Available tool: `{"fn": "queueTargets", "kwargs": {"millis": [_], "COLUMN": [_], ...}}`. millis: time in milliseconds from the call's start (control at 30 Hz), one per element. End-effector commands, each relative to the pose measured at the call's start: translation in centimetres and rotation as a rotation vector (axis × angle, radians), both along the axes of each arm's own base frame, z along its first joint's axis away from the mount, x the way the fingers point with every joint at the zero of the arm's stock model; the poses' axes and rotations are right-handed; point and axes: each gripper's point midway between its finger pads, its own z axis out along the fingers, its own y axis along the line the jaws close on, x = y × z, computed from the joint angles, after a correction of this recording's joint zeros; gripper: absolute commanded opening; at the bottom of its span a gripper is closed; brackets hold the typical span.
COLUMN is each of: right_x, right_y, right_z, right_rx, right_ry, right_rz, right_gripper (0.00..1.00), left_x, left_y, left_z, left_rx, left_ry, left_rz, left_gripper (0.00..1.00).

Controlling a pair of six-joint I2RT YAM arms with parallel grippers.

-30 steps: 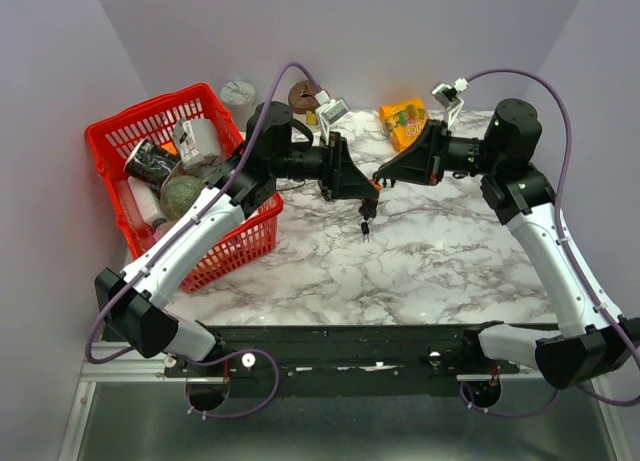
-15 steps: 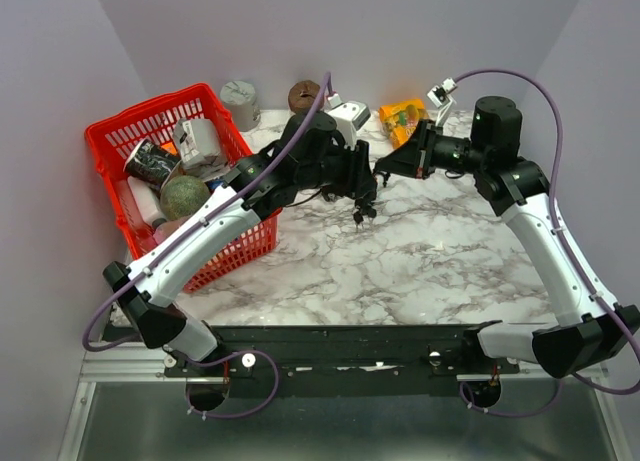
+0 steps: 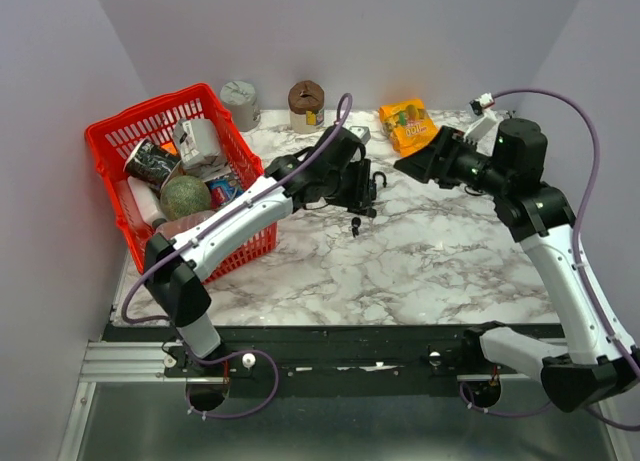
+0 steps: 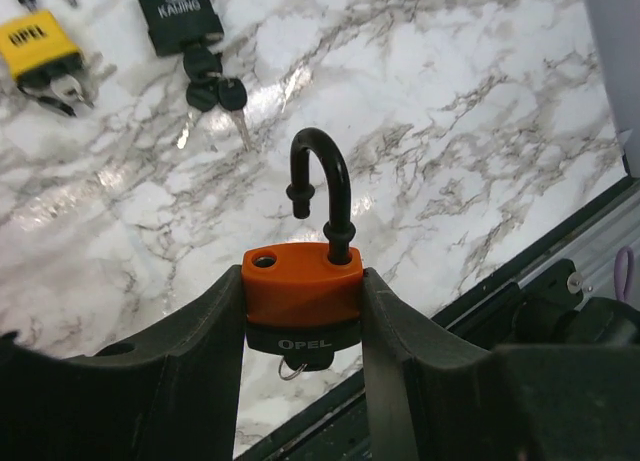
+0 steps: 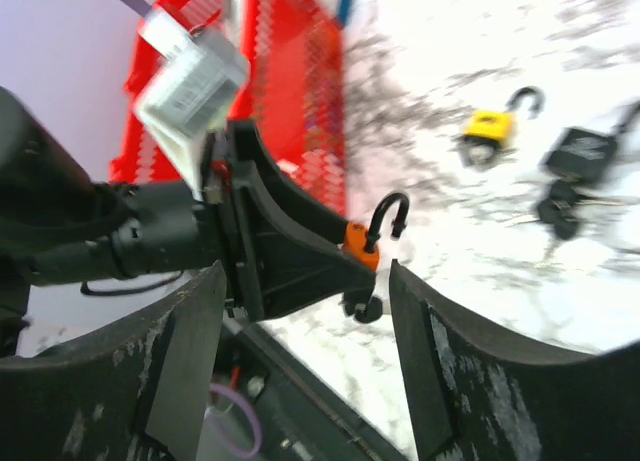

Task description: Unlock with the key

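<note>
Left wrist view shows the left gripper (image 4: 303,316) clamped on the body of an orange OPEL padlock (image 4: 303,286), one finger on each side. The lock's black shackle (image 4: 322,176) points straight out past the fingertips. The shackle is raised, and one leg hangs free above its hole in the lock body. The padlock is therefore open.

A second ago the right gripper (image 5: 305,291) was closed down at this lock, close beside the left gripper. It has since let go and drawn back to the right. Its jaws now stand wide apart with nothing between them, and the padlock is well ahead of its fingertips.

The key (image 3: 355,224) hangs from the underside of the lock, below the left fingers, so it seems to have been left in the keyhole.

Judging by the freed shackle, the unlocking looks done. What remains is probably setting the lock down on the marble table (image 4: 450,131). A yellow OPEL padlock (image 4: 38,43) and a black padlock (image 4: 178,13) lie there, far beyond the left fingertips.
</note>
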Motion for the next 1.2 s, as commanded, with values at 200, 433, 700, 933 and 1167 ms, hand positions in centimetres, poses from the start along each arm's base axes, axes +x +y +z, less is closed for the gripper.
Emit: {"fn": "queueTargets", "kwargs": {"millis": [200, 433, 700, 933, 1167], "right_x": [-0.4, -1.6, -2.3, -2.3, -2.2], "right_y": [-4.8, -4.8, -4.6, -4.2, -4.0], "right_z": [-1.5, -3.5, -3.7, -3.7, -4.1], "right_rx": [-0.092, -0.075, -0.063, -0.051, -0.047], "right_ry": [-0.028, 0.021, 0.024, 0.030, 0.034], "right_rz": [-0.261, -0.255, -0.238, -0.218, -0.211], "right_gripper": [0.79, 0.79, 0.79, 0.79, 0.79], "left_x": [-2.1, -4.9, -3.6, -2.0, -0.5], "left_y": [-6.0, -11.3, -9.5, -7.5, -4.6], "left_z": [-7.6, -10.1, -17.9, -20.8, -23.0], "left_rx": [-0.022, -0.174, -0.045, 0.056, 0.186], "left_ry": [0.309, 0.483, 0.627, 0.612, 0.568], "left_rz": [-0.156, -0.386, -0.241, -0.169, -0.065], "left_gripper": [0.00, 0.00, 0.00, 0.00, 0.00]}}
